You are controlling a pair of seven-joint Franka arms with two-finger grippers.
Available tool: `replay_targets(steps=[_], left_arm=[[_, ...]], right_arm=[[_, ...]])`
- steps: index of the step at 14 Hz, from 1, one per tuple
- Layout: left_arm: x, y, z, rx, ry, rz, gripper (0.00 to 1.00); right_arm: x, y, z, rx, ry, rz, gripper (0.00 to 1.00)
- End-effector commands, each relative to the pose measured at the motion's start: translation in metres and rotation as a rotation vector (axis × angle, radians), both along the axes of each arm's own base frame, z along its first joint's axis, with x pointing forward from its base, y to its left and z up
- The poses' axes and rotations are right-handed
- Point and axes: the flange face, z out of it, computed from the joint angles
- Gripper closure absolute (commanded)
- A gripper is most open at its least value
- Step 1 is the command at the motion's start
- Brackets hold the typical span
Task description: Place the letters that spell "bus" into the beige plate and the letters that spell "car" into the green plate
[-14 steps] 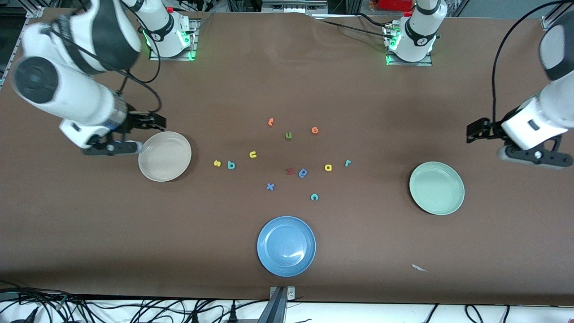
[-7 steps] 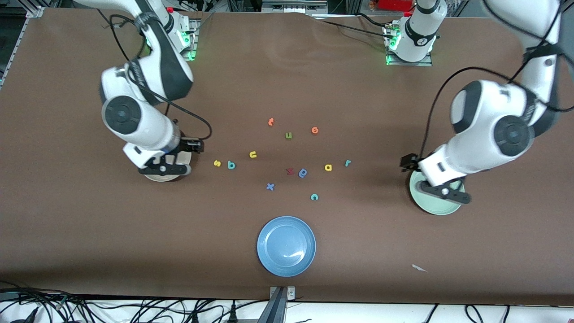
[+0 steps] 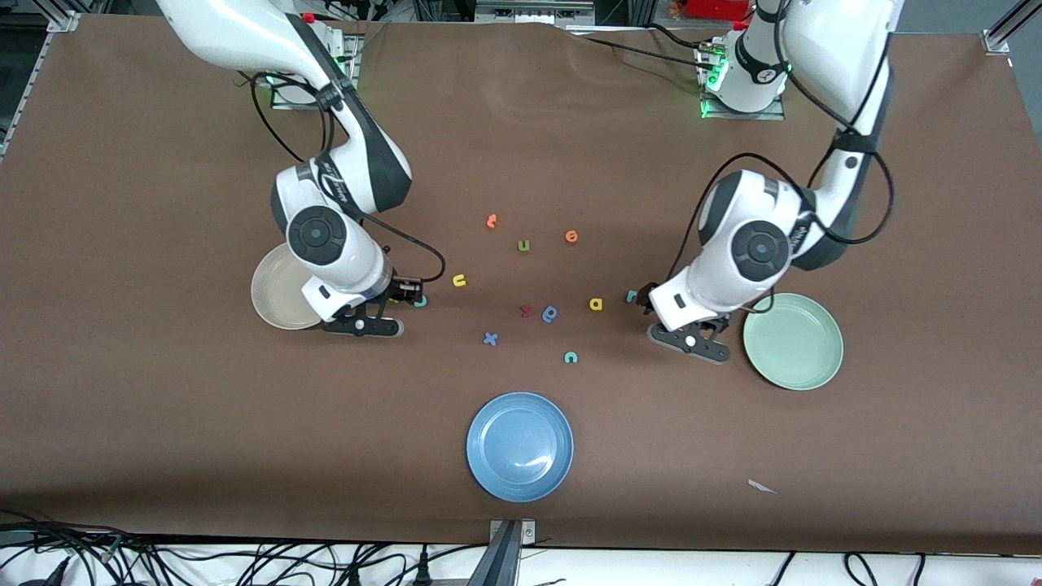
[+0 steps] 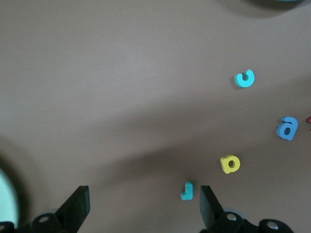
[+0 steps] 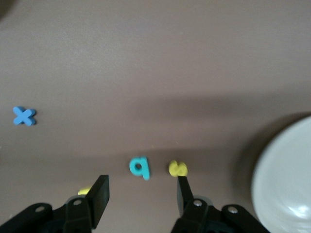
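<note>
The left gripper (image 4: 141, 206) has wide open jaws over the blue r (image 4: 186, 191), low in the frame. The right gripper (image 5: 141, 196) is half open over the teal b (image 5: 139, 167) and yellow s (image 5: 178, 169). These 3 foam letters look light and squishy, so pinch their sides gently.

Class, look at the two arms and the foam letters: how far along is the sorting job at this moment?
Nothing is sorted: the beige plate and green plate hold no letters. In hand: the right gripper, part open, is over the teal b, beside the yellow s; the left gripper, wide open, is over the r. All the letters remain, including u, a and c.
</note>
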Motion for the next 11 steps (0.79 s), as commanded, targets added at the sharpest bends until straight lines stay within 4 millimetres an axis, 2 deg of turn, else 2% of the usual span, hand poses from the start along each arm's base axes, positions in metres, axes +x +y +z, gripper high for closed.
replay_targets(steps=[1, 3, 4, 6, 8, 11], left_arm=[[-0.029, -0.018, -0.026, -0.016, -0.043, 0.014, 0.0], [-0.041, -0.03, -0.046, -0.004, -0.034, -0.009, 0.01], [-0.044, -0.033, -0.054, 0.002, -0.026, -0.017, 0.02], [-0.051, -0.042, -0.069, 0.014, -0.008, -0.036, 0.04], [-0.057, -0.04, -0.081, 0.026, 0.012, -0.038, 0.06], [-0.067, -0.043, -0.09, 0.033, 0.025, -0.05, 0.09]], right_arm=[[-0.017, -0.001, -0.04, 0.008, -0.036, 0.009, 0.36], [-0.023, 0.007, -0.063, 0.015, -0.046, 0.022, 0.36], [-0.024, 0.009, -0.067, 0.017, -0.052, 0.026, 0.38], [-0.026, 0.012, -0.069, 0.016, -0.048, 0.032, 0.39], [-0.028, 0.011, -0.072, 0.011, -0.041, 0.032, 0.39], [-0.033, 0.014, -0.08, 0.006, -0.028, 0.038, 0.39]])
